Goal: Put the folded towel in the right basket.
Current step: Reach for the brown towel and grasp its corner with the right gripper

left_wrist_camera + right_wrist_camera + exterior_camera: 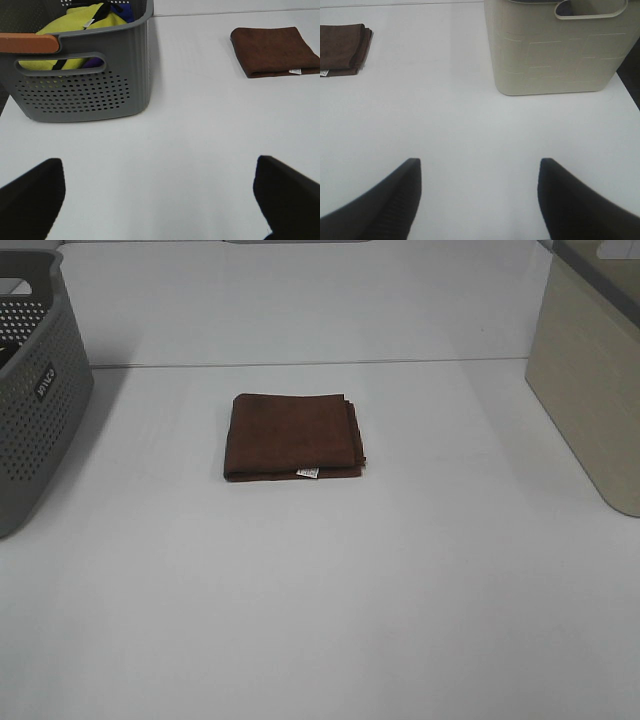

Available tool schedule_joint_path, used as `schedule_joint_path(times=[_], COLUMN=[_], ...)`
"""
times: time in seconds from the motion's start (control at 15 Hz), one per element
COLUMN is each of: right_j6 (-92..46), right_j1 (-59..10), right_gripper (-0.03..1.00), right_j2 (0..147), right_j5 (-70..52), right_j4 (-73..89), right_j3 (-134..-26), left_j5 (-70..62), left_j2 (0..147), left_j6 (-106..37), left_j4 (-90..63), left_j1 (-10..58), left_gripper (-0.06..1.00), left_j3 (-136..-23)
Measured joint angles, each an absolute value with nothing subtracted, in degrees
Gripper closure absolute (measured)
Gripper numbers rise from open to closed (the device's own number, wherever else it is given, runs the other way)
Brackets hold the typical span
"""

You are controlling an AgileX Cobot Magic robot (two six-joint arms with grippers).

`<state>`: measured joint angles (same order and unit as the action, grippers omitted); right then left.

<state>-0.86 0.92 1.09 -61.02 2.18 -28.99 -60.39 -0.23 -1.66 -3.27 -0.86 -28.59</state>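
**Entry: folded towel (pixel 293 437), awaiting transfer**

**Hazards being anticipated (judgement only)**
- Partial pick: if only the upper layers are being pinched, the fold is likely being pulled open and loose cloth trailed across the desk (pixel 320 620). The cause would be a shallow closure over the stacked edges.
- Rim snag: the right basket (pixel 590 390) is being presented as tall and solid-walled. A low carry is likely being stopped by its rim, leaving the towel draped over the wall.
- Wrong receptacle: the grey perforated basket (pixel 35 400) at the left, already being occupied by yellow and blue cloth, is being kept out of consideration. A release there would be failing the task.
- Sliding: the desk is being shown smooth and pale, so the towel may be getting pushed along rather than gripped.

**Tools**
- Left tool (pixel 160 197): is being held released, dark fingers spread wide, nothing between them, near the grey basket.
- Right tool (pixel 480 192): is likewise being held released and empty, near the right basket.
- Neither is touching the towel.

**Item description**
- Location: is being found flat on the desk, about mid-desk and slightly left, well apart from both baskets.
- Appearance: dark brown, folded to a neat rectangle, several layers being shown at its right edge, a white label (pixel 308 472) on the near edge.
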Motion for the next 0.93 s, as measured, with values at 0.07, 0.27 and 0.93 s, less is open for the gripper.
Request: schedule_joint_path(times=[0.07, 0.27, 0.93], right_j6=[-0.9, -0.9, -0.9], right_j1=[0.9, 0.9, 0.9], right_gripper=[0.33, 0.33, 0.33], right_j2=[1.1, 1.1, 1.1], right_j5=[-61.0, -61.0, -61.0], right_j4=[2.2, 2.2, 2.2], right_j3=[-29.0, -29.0, -29.0], left_j5=[-60.4, -60.4, -60.4], left_j2=[-0.2, -0.2, -0.2], left_j6=[-1.7, -1.7, -1.7], left_j4=[-3.3, -3.3, -3.3], left_j1=[-0.9, -0.9, -0.9], left_gripper=[-0.02, -0.02, -0.02], left_j3=[-28.6, -28.6, -28.6])
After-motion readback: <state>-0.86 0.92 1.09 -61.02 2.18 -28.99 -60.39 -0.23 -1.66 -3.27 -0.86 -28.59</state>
